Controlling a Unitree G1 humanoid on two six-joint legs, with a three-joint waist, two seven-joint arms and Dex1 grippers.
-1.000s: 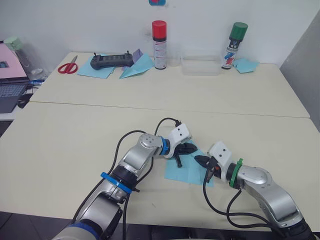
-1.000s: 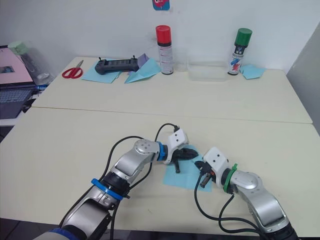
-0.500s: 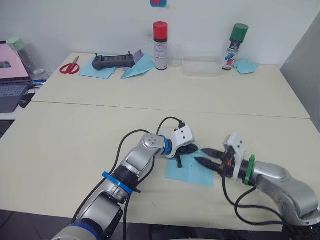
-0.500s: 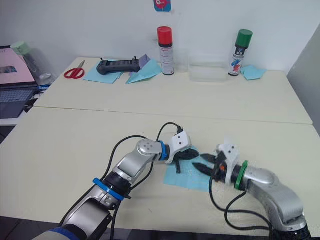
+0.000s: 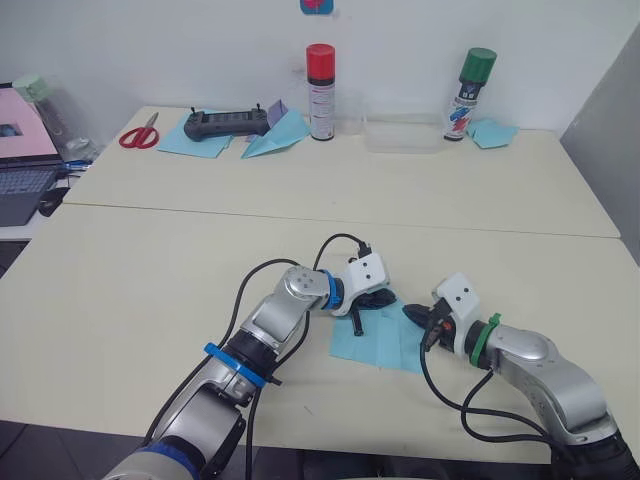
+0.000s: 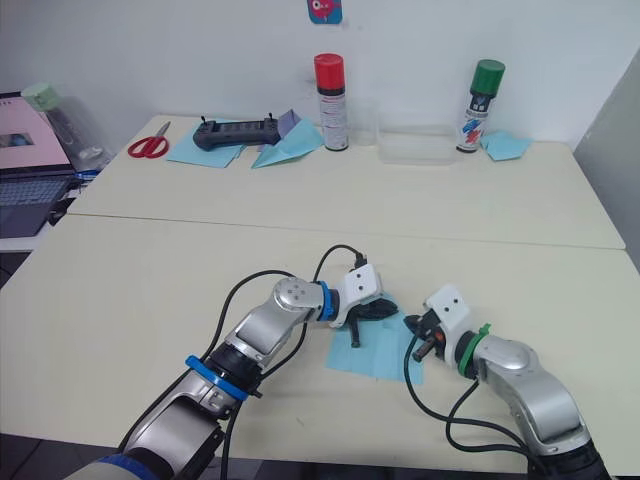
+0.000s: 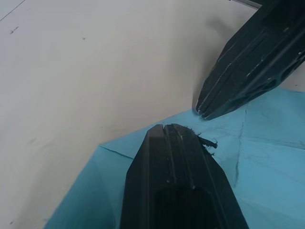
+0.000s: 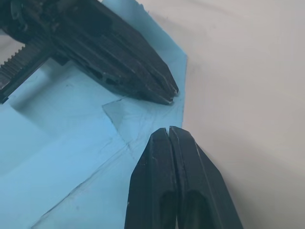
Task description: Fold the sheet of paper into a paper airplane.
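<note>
The sheet of paper (image 5: 375, 342) lies flat on the near table, light blue with several creases (image 8: 62, 152). My left gripper (image 5: 390, 299) is shut, its tip resting on the paper's far right corner (image 7: 167, 128). My right gripper (image 5: 409, 312) is also shut and comes in from the right. Its tip (image 8: 169, 130) sits at the paper's right edge, a finger-width from the left gripper's tip (image 8: 167, 97). A small folded flap shows between the two tips. Neither gripper has paper between its fingers.
On the far table stand a red spray can (image 5: 319, 76), a green spray can (image 5: 472, 80) and a clear box (image 5: 402, 133). Scissors (image 5: 135, 133), a black controller (image 5: 224, 122), a wider blue plane (image 5: 275, 135) and a blue scrap (image 5: 492, 132) lie there too. A laptop (image 5: 20, 150) is at far left.
Half a second ago my right gripper was open and pulled back to the right of the paper. It has shut and moved left to the paper's corner. The left gripper stayed put.
</note>
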